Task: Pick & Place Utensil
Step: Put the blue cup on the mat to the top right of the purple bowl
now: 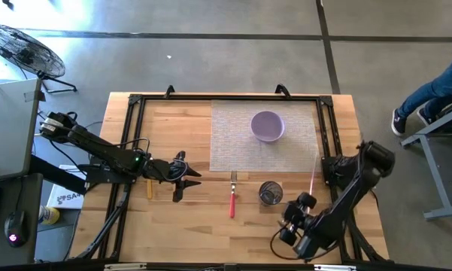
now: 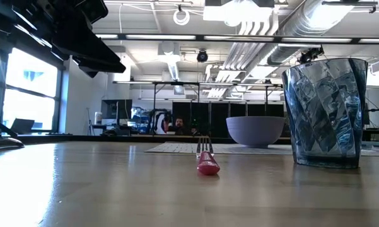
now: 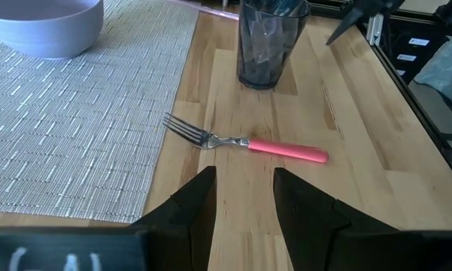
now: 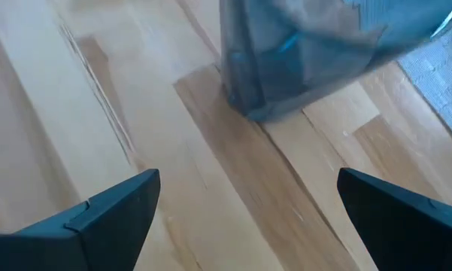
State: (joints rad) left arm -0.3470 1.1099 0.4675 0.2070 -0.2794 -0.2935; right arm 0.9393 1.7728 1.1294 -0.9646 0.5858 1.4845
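Table (image 1: 188, 120): light wood with a black frame along its rim, and bare boards open across the near half.
Placemat (image 1: 233, 139): grey woven, covering the far middle; its near edge ends just short of the fork's tines.
Left arm: it reaches in from the left side, and the left gripper (image 1: 186, 178) hangs over bare wood with the fingers (image 3: 199, 207) parted, nothing between them.
Right arm: low at the near right corner, the right gripper (image 4: 248, 203) spread wide and empty, pointing at the cup's base.
Bowl (image 1: 267, 126): lavender, sitting near the placemat's middle.
Cup (image 1: 270, 193): dark clear tumbler, upright on bare wood, just right of the fork and apart from it.
Fork (image 1: 232, 198): pink handle, metal tines, lying flat on bare wood between the left gripper and the cup.
Writing: a white box under the table's left edge shows letters I cannot make out.
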